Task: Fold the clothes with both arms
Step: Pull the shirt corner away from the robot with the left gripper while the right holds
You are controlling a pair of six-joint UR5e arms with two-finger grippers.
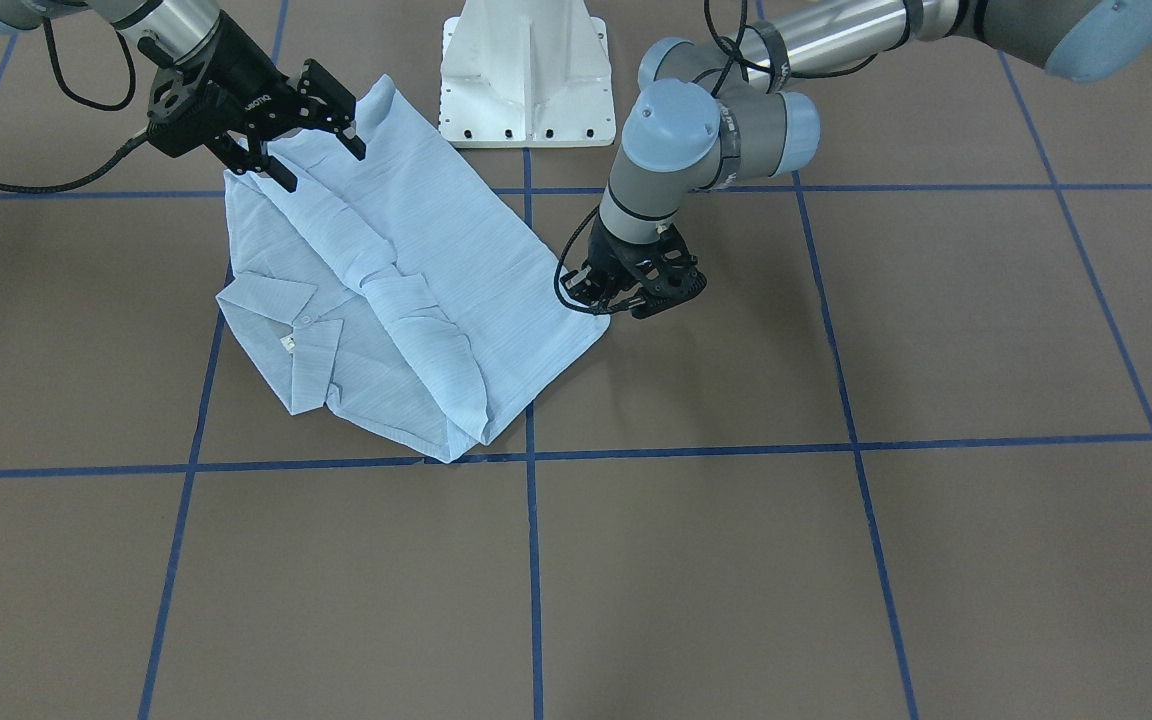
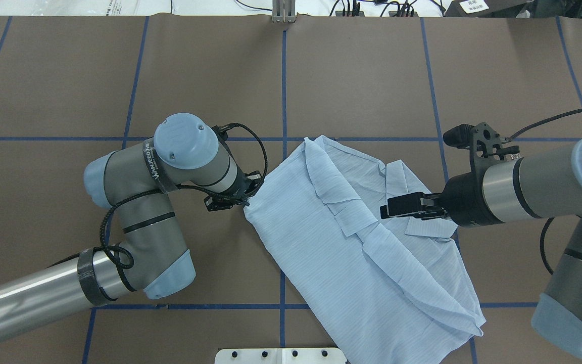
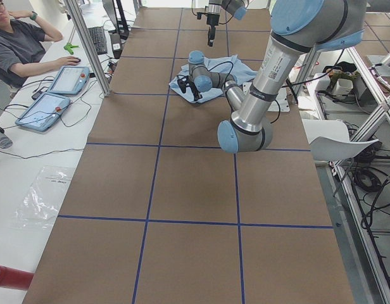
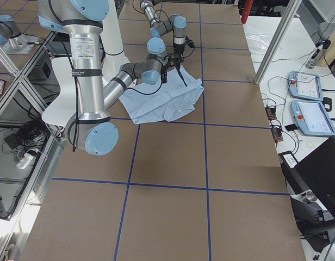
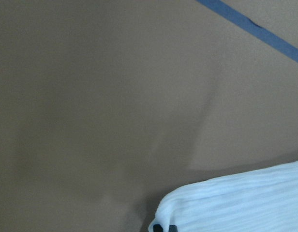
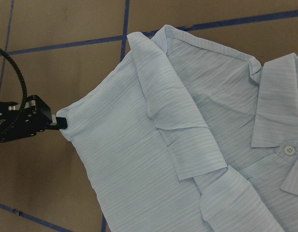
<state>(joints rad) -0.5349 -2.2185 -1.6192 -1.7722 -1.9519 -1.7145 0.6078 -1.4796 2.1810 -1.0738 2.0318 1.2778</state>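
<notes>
The pale-blue striped shirt (image 1: 416, 290) (image 2: 351, 242) lies partly folded on the brown table, collar and white tag toward the far side from the robot, one sleeve folded across the front. My left gripper (image 1: 604, 306) (image 2: 244, 201) (image 6: 61, 123) is low at the shirt's side edge, shut on a pinch of fabric. The left wrist view shows that fabric (image 5: 236, 203) at the bottom of the frame. My right gripper (image 1: 324, 167) (image 2: 388, 208) hovers above the shirt near its hem-side corner and collar area, open, with nothing between its fingers.
The white pedestal base (image 1: 526, 70) (image 2: 281, 355) stands right beside the shirt's near end. Blue tape lines (image 1: 532, 560) grid the brown table. A person (image 3: 18, 44) sits at a side desk with tablets (image 3: 49, 104).
</notes>
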